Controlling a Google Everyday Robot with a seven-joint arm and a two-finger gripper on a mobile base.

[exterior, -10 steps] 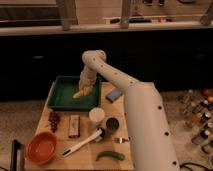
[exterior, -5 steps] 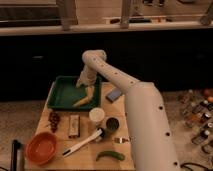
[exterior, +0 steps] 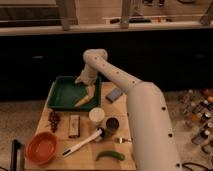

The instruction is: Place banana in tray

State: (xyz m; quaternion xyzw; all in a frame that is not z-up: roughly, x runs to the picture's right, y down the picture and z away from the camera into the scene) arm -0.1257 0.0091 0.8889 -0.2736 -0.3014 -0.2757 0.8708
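Surface: pale wooden surface in front of dark cabinets, with the tray at its far left corner.
Arm pose: the white arm rises from the near right, bends at a rounded elbow above the tray's far right corner and turns down into the tray.
End effector: end effector hangs low over the tray's right half, just inside its right rim. It is parted.
Change: a second ago the banana was held higher, nearer the tray's middle. It has since come down towards the tray's near right corner, while the wrist has kept about the same height.
Banana vs end effector: it lies slanted on the tray floor, directly below the end effector, upper tip at the tool's lower end. Contact cannot be told.
Nearby: blue sponge just right of the tray, orange bowl well in front of it.
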